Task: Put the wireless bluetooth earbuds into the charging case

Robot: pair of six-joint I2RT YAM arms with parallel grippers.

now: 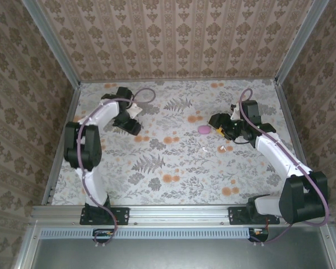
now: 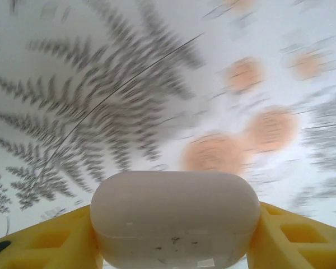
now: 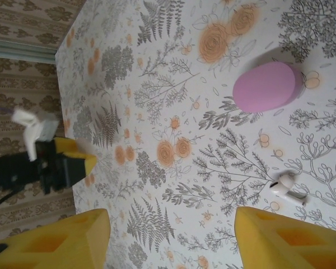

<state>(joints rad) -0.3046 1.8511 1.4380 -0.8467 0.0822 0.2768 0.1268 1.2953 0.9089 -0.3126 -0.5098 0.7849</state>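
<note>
— How many cases do you see, and what is inside them?
— I see two. My left hand (image 2: 176, 230) is closed on the white case (image 2: 173, 204), and its lid is shut. The pink case (image 3: 267, 86) lies on the surface (image 3: 157, 84), also shut, so the inside of both is hidden from me.
— And the earbuds?
— I can count two white earbuds (image 3: 288, 189). They lie on the surface near the pink case, just in front of my right hand (image 3: 171, 238), which stands wide apart.

Overhead view of whole table (image 1: 179, 185), wrist cameras close above it
</note>
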